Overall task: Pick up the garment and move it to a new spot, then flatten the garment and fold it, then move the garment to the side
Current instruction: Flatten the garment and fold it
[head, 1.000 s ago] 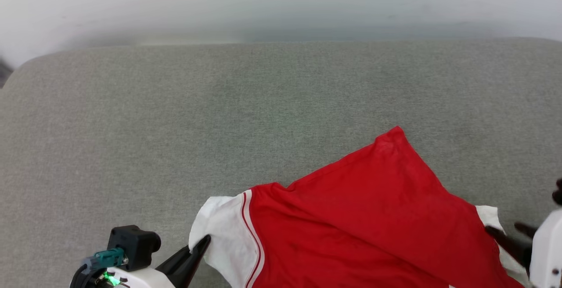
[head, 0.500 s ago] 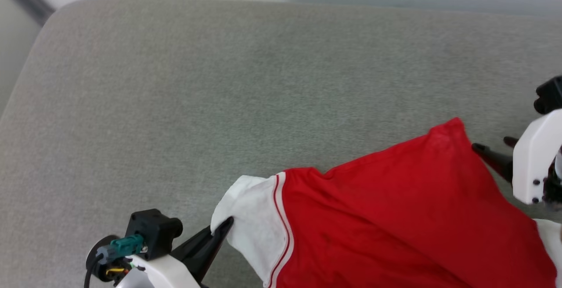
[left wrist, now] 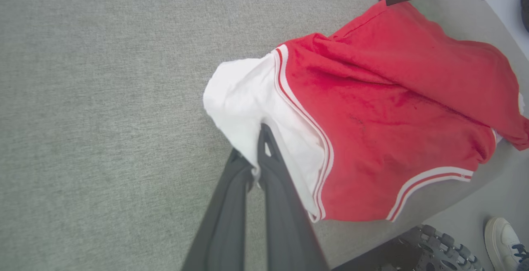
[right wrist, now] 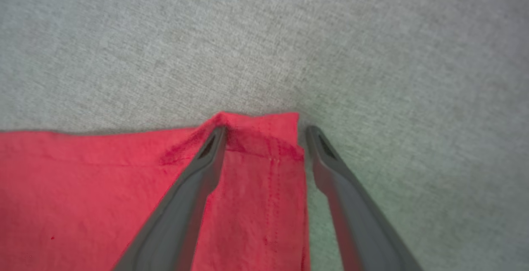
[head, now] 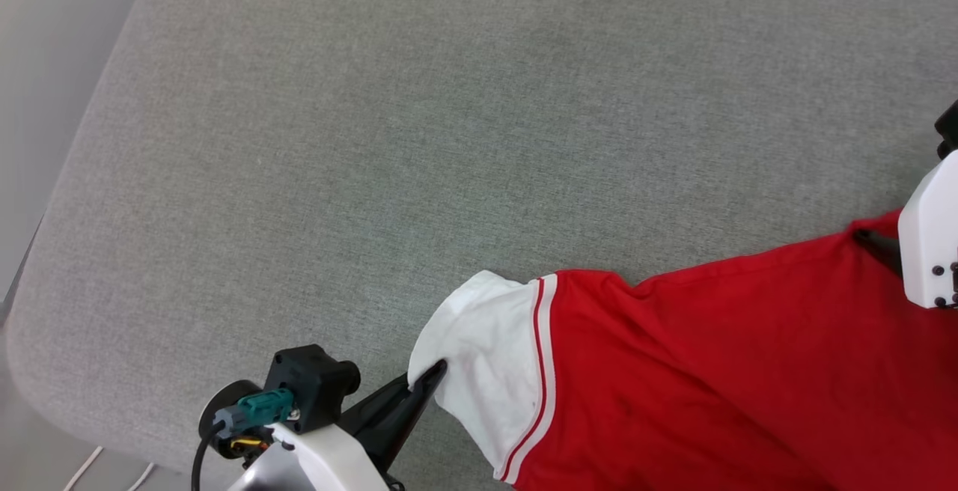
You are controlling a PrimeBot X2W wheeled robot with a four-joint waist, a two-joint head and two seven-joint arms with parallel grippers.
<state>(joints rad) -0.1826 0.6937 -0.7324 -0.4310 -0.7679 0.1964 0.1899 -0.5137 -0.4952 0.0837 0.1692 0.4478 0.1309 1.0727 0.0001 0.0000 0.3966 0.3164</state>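
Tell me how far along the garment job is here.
Done: the garment lies on the grey cushion, creased and unfolded. In hand: spreading it, left gripper shut on the white sleeve, right gripper open astride a red corner. Left: grip that corner, flatten, fold, move it aside.

The table [head: 359, 147] is a broad pad covered in grey woven cloth, with a rounded near left corner. The garment [head: 711, 371], red with a white sleeve edged in red-and-white stripes, lies rumpled on the near right part, its sleeve toward the left edge and one red corner toward the far edge.
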